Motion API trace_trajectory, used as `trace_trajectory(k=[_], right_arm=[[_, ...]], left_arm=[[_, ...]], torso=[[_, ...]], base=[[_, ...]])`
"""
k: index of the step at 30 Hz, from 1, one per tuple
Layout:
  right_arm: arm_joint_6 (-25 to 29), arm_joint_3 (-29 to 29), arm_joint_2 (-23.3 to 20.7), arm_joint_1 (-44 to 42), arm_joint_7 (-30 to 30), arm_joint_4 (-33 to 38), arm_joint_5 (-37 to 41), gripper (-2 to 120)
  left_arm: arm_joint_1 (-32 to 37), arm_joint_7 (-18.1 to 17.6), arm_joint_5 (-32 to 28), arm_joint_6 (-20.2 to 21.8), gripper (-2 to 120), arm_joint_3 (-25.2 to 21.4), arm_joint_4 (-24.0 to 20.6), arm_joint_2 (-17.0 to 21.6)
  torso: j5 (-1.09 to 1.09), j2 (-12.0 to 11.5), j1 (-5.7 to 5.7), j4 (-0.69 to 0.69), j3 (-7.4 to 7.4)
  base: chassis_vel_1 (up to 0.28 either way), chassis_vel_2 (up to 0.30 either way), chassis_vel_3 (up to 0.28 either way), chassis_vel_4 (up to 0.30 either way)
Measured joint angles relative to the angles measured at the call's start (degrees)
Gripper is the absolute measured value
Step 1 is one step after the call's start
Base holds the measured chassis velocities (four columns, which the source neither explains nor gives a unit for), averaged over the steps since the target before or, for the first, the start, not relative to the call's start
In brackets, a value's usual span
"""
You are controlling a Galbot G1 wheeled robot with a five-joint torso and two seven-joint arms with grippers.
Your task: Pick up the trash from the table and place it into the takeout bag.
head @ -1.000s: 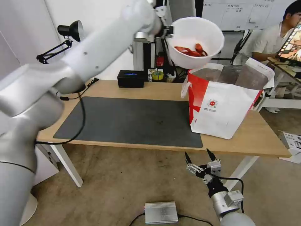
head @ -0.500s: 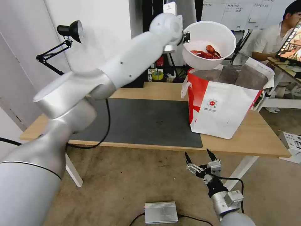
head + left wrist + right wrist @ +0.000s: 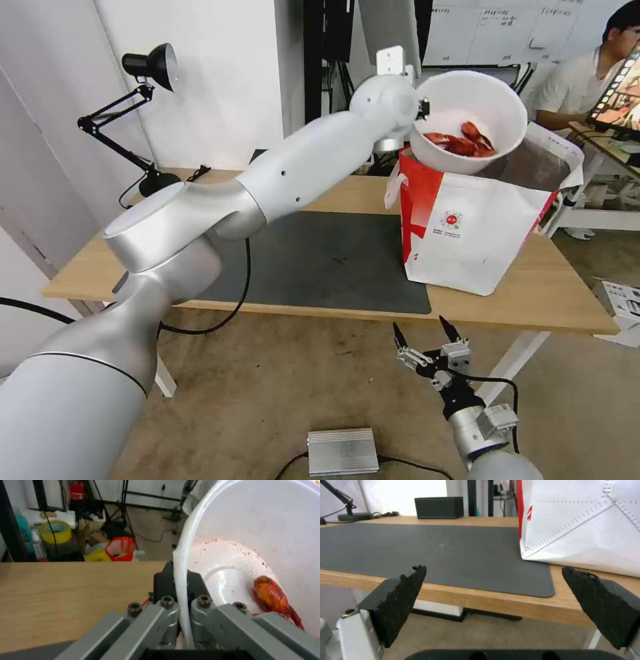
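The takeout bag [image 3: 477,220] is stood open at the right end of the light-wood desk [image 3: 320,193], beside the dark mat [image 3: 320,260], and the white bowl [image 3: 467,120] of red crayfish shells [image 3: 463,141] is held tilted directly over its mouth. The bowl's rim is pinched by the left hand [image 3: 182,610], so only a lowering is judged to be needed. The right hand [image 3: 425,333] is hung released below the desk's front edge.

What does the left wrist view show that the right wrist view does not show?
Left wrist view alone: the left gripper, jaws shut on the rim of the white bowl, with a crayfish shell inside.
Right wrist view alone: the right gripper with jaws open, the takeout bag, the black box.
Both: the wooden table, the dark mat.
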Motion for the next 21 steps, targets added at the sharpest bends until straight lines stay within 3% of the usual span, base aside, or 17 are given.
trace_trajectory(k=[12, 21], right_arm=[[0.0, 0.0, 0.0, 0.0, 0.0, 0.0, 0.0, 100], [0.0, 0.0, 0.0, 0.0, 0.0, 0.0, 0.0, 100]], left_arm=[[1.8, -0.5, 1.7, -0.4, 0, 2.6, 0.3, 0.1], [0.1, -0.1, 0.7, -0.7, 0, 0.7, 2.8, 0.1]], torso=[[0.0, 0.0, 0.0, 0.0, 0.0], [0.0, 0.0, 0.0, 0.0, 0.0]], base=[[0.0, 0.0, 0.0, 0.0], [0.0, 0.0, 0.0, 0.0]])
